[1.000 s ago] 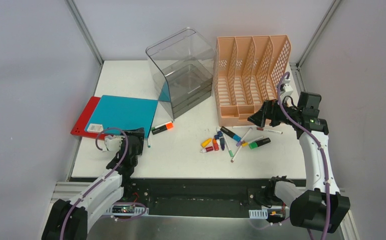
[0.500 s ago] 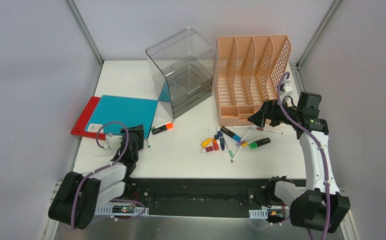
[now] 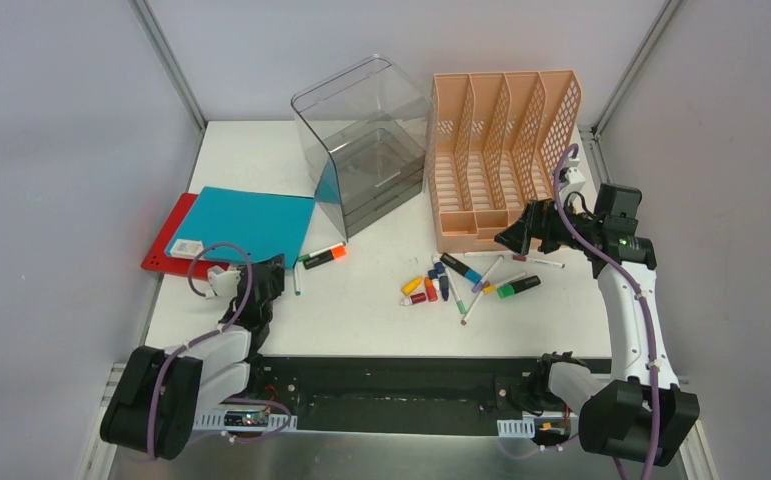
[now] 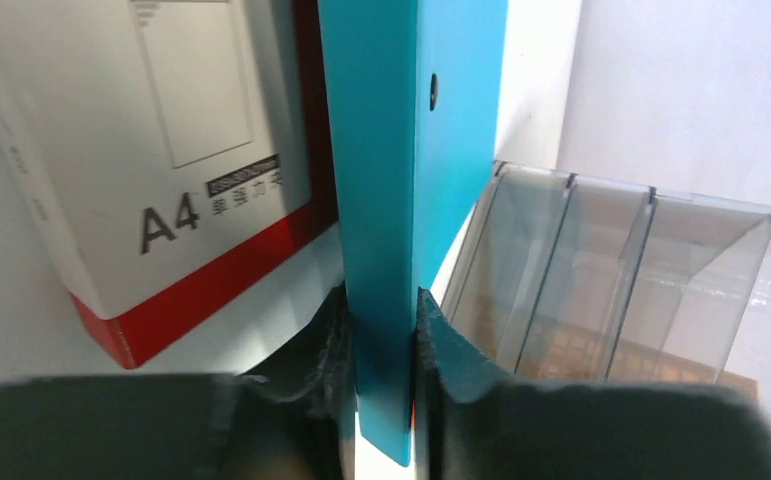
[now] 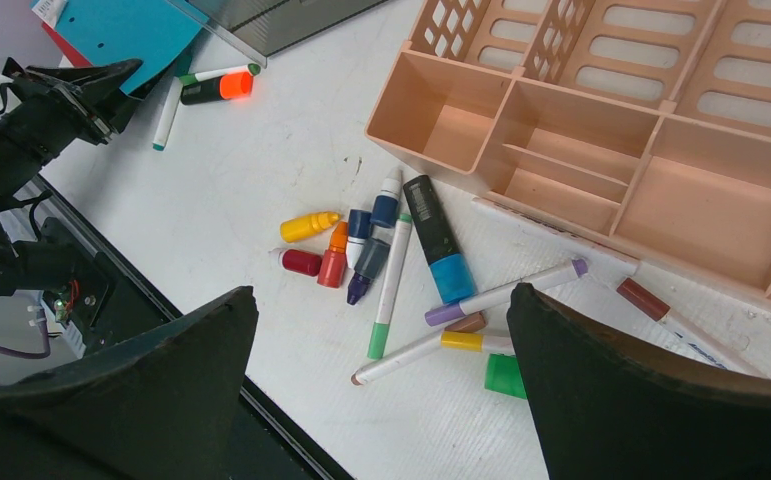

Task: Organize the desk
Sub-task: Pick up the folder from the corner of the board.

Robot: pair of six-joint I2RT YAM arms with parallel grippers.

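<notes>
From above, my left fingers (image 3: 266,272) are only a dark shape at the near right corner of the teal folder (image 3: 251,222). My left wrist camera shows what that view hides: they are pinched narrow on the folder's thin edge, one on each face. It also shows a white label printed "A4" on the red folder (image 3: 164,243) underneath. So I count two folders, stacked at the left side of the surface (image 3: 361,310), which is a flat white rectangle framed by aluminium rails and grey walls, stretching ahead of my two bases. Further right stands one clear drawer box (image 3: 366,140) at the back. In front of it lie an orange-capped highlighter (image 3: 324,256) and two thin pens. The middle holds a loose heap of markers (image 3: 461,280); my right wrist camera separates them into about a dozen, though the overlap prevents an exact count. Behind them is one peach file rack (image 3: 501,150) with four upright slots. My right fingers (image 3: 516,235) hover over its front corner, spread wide and holding nothing.
</notes>
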